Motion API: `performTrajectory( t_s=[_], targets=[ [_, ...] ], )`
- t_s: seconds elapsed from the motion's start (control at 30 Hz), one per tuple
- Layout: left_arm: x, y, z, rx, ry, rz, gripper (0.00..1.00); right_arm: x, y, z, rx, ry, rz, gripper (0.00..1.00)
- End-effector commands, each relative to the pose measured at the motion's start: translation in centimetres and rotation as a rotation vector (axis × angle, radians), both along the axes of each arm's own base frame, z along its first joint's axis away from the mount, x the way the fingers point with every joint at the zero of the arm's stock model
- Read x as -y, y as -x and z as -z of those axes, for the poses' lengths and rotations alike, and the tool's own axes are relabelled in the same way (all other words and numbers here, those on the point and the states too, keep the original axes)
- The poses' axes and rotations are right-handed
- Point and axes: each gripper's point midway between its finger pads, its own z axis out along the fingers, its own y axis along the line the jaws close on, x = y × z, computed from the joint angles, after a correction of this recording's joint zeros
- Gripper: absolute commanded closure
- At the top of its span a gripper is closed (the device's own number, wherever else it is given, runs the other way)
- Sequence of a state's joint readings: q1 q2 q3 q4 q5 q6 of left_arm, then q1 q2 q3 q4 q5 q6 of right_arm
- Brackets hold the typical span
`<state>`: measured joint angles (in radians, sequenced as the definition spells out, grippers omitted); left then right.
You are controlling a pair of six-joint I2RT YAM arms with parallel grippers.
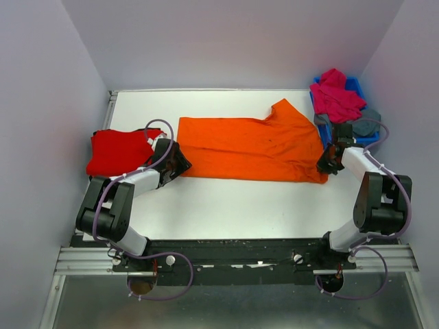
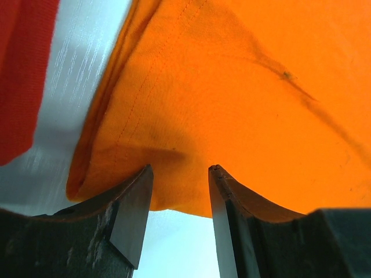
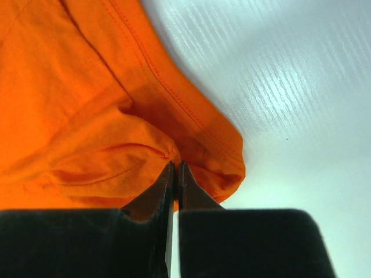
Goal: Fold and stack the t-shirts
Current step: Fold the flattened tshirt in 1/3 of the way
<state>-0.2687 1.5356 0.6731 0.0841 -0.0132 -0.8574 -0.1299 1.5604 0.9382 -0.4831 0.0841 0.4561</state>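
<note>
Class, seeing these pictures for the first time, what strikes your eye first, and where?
The bright orange t-shirt sprawls across the middle of the white table. The left hand stands open at its left edge, the right hand pinches its right corner. A red t-shirt lies far left; a magenta t-shirt tops the blue bin far right.

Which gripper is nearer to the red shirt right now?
Left. The left gripper sits at the orange shirt's left edge, right beside the red shirt. The right gripper is at the orange shirt's right corner, a full shirt-length away from it.
</note>
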Motion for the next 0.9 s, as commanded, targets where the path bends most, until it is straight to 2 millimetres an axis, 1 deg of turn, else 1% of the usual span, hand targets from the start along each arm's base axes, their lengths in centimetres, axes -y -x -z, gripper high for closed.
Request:
performTrajectory(
  t_s=[0.0,0.13,0.2,0.27,0.33,0.37,0.43,0.53,0.6,0.63,0.7,0.77,0.8,0.87],
  targets=[
    [-1.1,0.6,1.3,-0.045,-0.064,-0.015,0.41,1.5,-0.7,-1.0,-0.008,0.071,0.053,0.95],
    [-1.4,0.5,1.7,-0.058,-0.088,-0.016,0.41,2.6,-1.9,-1.9,-0.009,0.118,0.073,0.96],
    [-1.6,0.5,1.9,-0.067,-0.103,-0.015,0.41,3.0,-2.1,-1.8,-0.036,0.139,0.079,0.92],
    [-1.6,0.5,1.9,-0.066,-0.102,-0.015,0.41,3.1,-2.1,-1.5,-0.054,0.14,0.085,0.78],
    [-1.7,0.4,1.5,-0.055,-0.107,-0.02,0.41,3.0,-2.2,-1.8,-0.041,0.137,0.081,0.71],
    [-1.9,0.4,1.2,-0.045,-0.11,-0.024,0.41,3.2,-2.2,-2.1,-0.029,0.144,0.086,0.65],
    [-1.8,0.3,0.8,-0.028,-0.104,-0.023,0.41,3.4,-2.1,-3.6,0.02,0.161,0.097,0.56],
    [-1.6,0.4,0.4,-0.013,-0.091,-0.018,0.41,2.9,-1.4,-4.9,0.067,0.143,0.083,0.56],
    [-1.6,0.4,0.1,-0.005,-0.085,-0.017,0.41,2.1,-0.8,-5.4,0.091,0.113,0.066,0.56],
    [-1.4,0.4,0.0,0.0,-0.081,-0.014,0.41,1.4,-0.2,-5.2,0.099,0.083,0.051,0.56],
    [-1.5,0.4,-0.4,0.013,-0.076,-0.017,0.41,-0.6,0.4,-4.7,0.128,-0.007,0.002,0.59],
    [-1.4,0.4,-0.6,0.024,-0.073,-0.019,0.41,-2.3,1.2,-3.8,0.132,-0.095,-0.028,0.59],
    [-1.4,0.4,-0.7,0.026,-0.075,-0.019,0.41,-2.6,1.7,-3.2,0.117,-0.114,-0.021,0.6],
    [-1.6,0.5,-0.7,0.025,-0.08,-0.024,0.41,-3.2,2.0,-2.0,0.102,-0.146,-0.017,0.64]
  ],
)
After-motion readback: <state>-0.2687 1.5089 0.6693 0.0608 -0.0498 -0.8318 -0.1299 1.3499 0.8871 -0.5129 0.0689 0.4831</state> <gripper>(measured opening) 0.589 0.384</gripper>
